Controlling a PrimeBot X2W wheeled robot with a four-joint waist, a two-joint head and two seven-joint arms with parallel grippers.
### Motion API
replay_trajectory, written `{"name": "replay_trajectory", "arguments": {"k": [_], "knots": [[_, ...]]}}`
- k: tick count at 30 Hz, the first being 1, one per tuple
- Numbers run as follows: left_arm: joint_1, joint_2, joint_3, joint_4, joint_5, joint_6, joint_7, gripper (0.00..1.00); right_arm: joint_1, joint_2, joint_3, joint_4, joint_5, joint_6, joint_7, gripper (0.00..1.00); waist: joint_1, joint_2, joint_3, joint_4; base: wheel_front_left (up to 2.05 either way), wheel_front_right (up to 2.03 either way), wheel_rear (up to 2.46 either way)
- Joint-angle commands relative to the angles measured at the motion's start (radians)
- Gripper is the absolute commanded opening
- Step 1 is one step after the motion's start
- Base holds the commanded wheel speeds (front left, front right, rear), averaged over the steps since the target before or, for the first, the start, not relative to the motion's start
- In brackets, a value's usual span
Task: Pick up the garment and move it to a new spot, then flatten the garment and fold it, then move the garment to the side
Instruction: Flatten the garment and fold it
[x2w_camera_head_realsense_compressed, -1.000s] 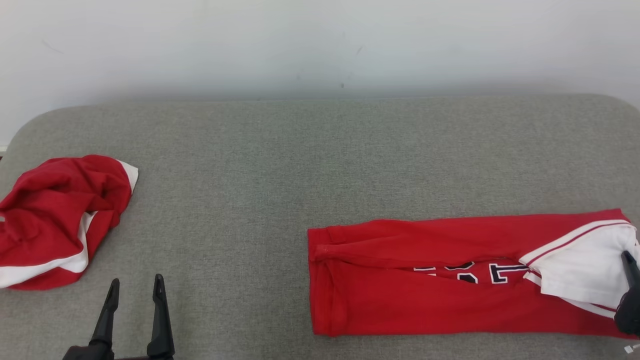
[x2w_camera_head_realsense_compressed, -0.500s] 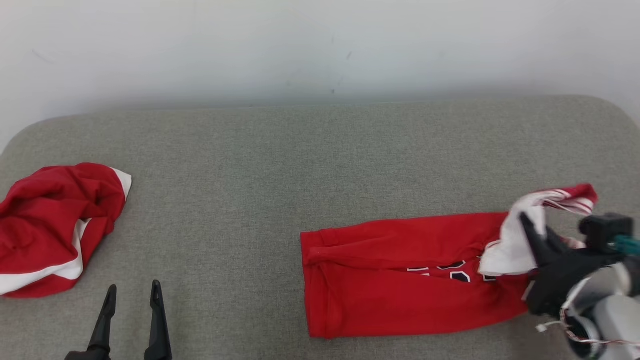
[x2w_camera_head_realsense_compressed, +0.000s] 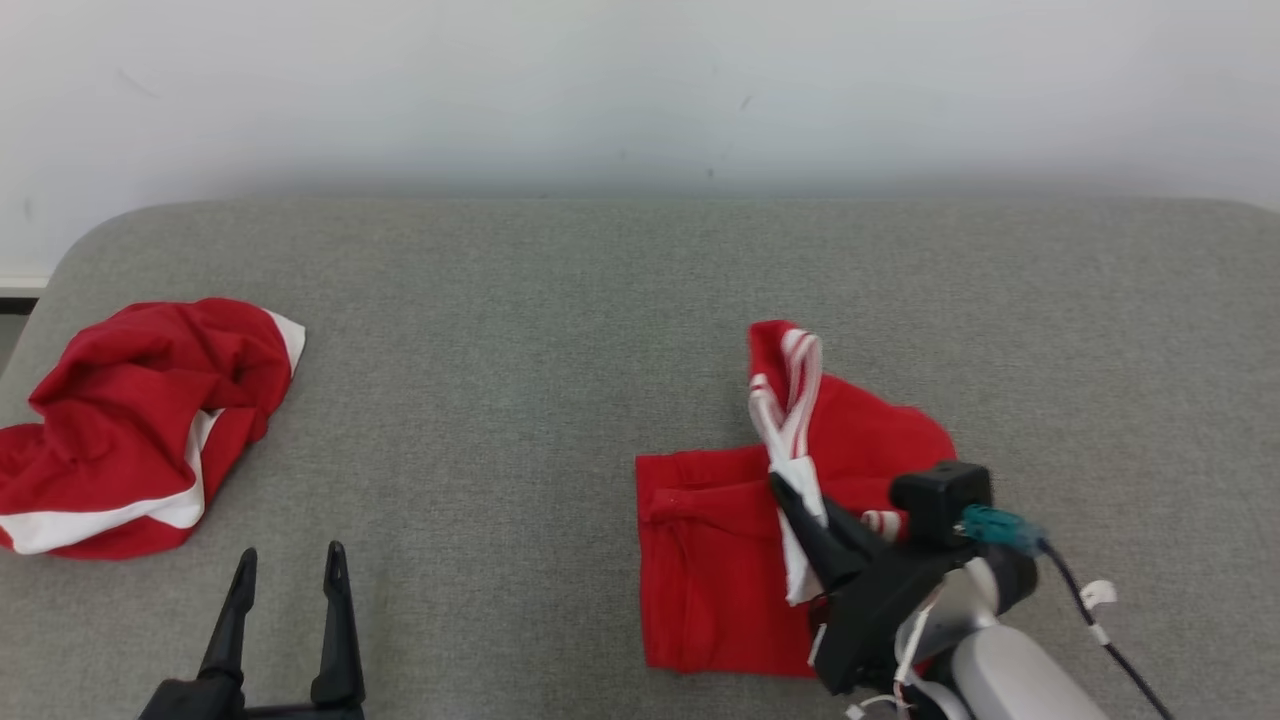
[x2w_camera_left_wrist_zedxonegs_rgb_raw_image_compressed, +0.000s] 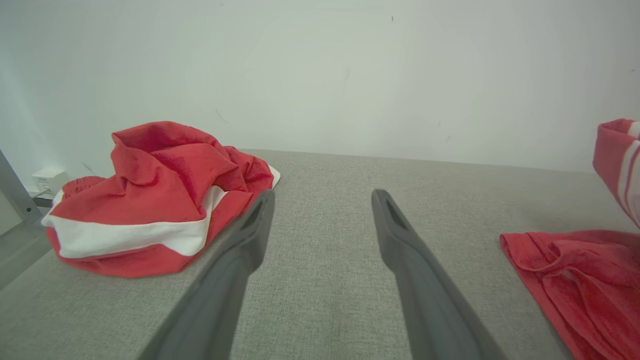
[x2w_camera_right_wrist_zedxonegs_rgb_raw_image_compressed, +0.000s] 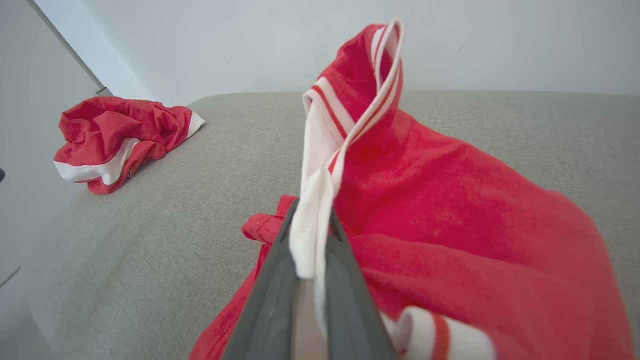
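Right gripper (x2w_camera_right_wrist_zedxonegs_rgb_raw_image_compressed: 310, 222): fingers together, clamped on a strip of white trim (x2w_camera_right_wrist_zedxonegs_rgb_raw_image_compressed: 311, 245) of the red shirt (x2w_camera_head_realsense_compressed: 710, 560). The trim stands up out of the tips and the cloth hangs from it in a raised hump.

Left gripper (x2w_camera_head_realsense_compressed: 290, 552): fingers wide apart, holding nothing, low over the grey padded surface (x2w_camera_head_realsense_compressed: 500, 330), well apart from the shirt.

Shirt sits right of centre on the surface. Its lower layer lies flat, hemmed edge toward my left. The other end is lifted and doubled back over it, so the long axis runs left to right. The striped cuff (x2w_camera_head_realsense_compressed: 790, 370) points up and away toward the wall (x2w_camera_head_realsense_compressed: 640, 90).

Hard to read: my right forearm (x2w_camera_head_realsense_compressed: 1000, 670) covers the near right corner of the shirt in the head view. The left wrist view cuts the shirt off at its right edge. Where the lower layer ends under the hump I cannot tell.

A crumpled red-and-white cloth (x2w_camera_head_realsense_compressed: 140, 420) lies at the far left edge of the surface, apart from both grippers.
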Motion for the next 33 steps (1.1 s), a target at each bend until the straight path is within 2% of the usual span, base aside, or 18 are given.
{"name": "replay_trajectory", "arguments": {"k": [1, 6, 12, 13, 14, 15, 23, 33], "knots": [[-0.022, -0.001, -0.008, 0.002, -0.003, -0.002, -0.003, 1.00, -0.010, 0.025, 0.020, 0.016, -0.011, -0.002, -0.006, 0.00, 0.0000, -0.0001, 0.010, 0.019, 0.00, 0.00, 0.00], [-0.041, -0.001, -0.029, 0.009, -0.012, 0.002, -0.003, 1.00, -0.014, 0.080, 0.071, 0.085, -0.015, -0.002, -0.016, 0.00, 0.0000, -0.0001, 0.022, 0.045, 0.00, 0.00, 0.00], [-0.040, -0.001, -0.032, 0.012, -0.015, 0.008, -0.003, 1.00, -0.007, 0.106, 0.102, 0.144, -0.009, -0.002, -0.046, 0.00, 0.0000, -0.0001, 0.027, 0.050, 0.00, 0.00, 0.00], [-0.038, -0.001, -0.032, 0.012, -0.016, 0.009, -0.003, 1.00, -0.014, 0.107, 0.105, 0.147, -0.016, -0.002, -0.064, 0.26, 0.0000, -0.0001, 0.027, 0.048, 0.00, 0.00, 0.00], [-0.036, -0.001, -0.029, 0.012, -0.017, 0.010, -0.003, 1.00, -0.020, 0.109, 0.109, 0.153, -0.017, -0.002, -0.074, 0.84, 0.0000, -0.0001, 0.027, 0.045, 0.00, 0.00, 0.00], [-0.033, -0.001, -0.027, 0.011, -0.017, 0.010, -0.003, 1.00, -0.025, 0.110, 0.112, 0.155, -0.014, -0.002, -0.086, 1.00, 0.0000, -0.0001, 0.027, 0.041, 0.00, 0.00, 0.00], [-0.018, -0.001, -0.013, 0.013, -0.009, 0.012, -0.003, 1.00, -0.069, 0.047, 0.043, 0.090, -0.029, -0.002, -0.231, 1.00, 0.0000, -0.0001, 0.006, 0.001, 0.00, 0.00, 0.00], [0.001, -0.001, 0.000, 0.004, 0.001, 0.003, -0.003, 1.00, 0.036, -0.041, -0.164, -0.009, -0.062, -0.003, -0.310, 1.00, 0.0000, -0.0001, -0.018, -0.032, 0.00, 0.00, 0.00]]}}
